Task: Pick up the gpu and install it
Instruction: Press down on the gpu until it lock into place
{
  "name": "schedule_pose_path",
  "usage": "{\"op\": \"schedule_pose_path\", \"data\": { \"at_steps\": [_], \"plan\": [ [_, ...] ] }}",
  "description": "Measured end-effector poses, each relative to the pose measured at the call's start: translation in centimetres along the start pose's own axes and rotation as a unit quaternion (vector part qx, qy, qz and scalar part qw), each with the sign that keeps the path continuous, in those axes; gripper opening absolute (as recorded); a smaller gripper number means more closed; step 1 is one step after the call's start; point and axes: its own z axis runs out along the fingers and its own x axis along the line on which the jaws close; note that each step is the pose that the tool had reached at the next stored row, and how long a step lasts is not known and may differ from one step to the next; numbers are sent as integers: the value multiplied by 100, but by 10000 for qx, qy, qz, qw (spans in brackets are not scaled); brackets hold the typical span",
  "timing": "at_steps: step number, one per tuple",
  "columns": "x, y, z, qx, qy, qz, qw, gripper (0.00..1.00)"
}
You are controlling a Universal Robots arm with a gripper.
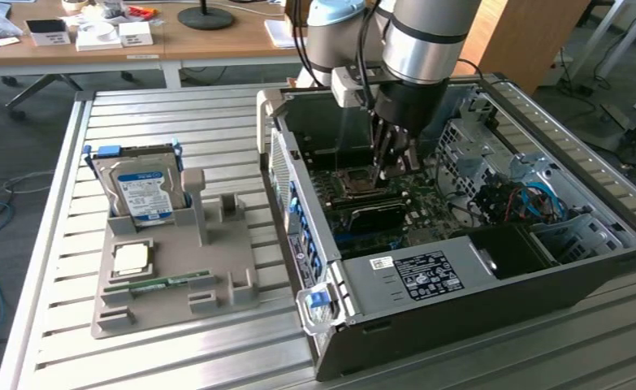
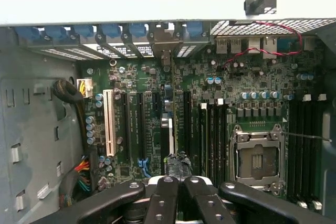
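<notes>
My gripper [image 1: 386,172] reaches down inside the open computer case [image 1: 437,333], over the motherboard. In the wrist view its fingers [image 2: 178,165] are shut tight together, the black-taped tips touching. The gpu [image 2: 173,108] stands edge-on in front of the tips as a thin upright card among the expansion slots. Its bracket end [image 2: 164,51] meets the case's rear panel. I cannot tell whether the tips touch the card's upper edge.
On the metal table [image 1: 188,122] at the exterior view's left, a grey holder [image 1: 226,268] carries a hard drive [image 1: 139,191], a CPU [image 1: 131,258] and a RAM stick [image 1: 166,283]. The CPU socket [image 2: 258,156], memory slots [image 2: 212,135] and cable bundles [image 2: 79,174] surround the card.
</notes>
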Motion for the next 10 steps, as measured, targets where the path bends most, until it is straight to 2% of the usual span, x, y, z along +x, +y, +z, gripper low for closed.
{"op": "schedule_pose_path", "data": {
  "at_steps": [10],
  "plan": [
    [-32,2,32,1,-1,0,10000,11]
  ]
}}
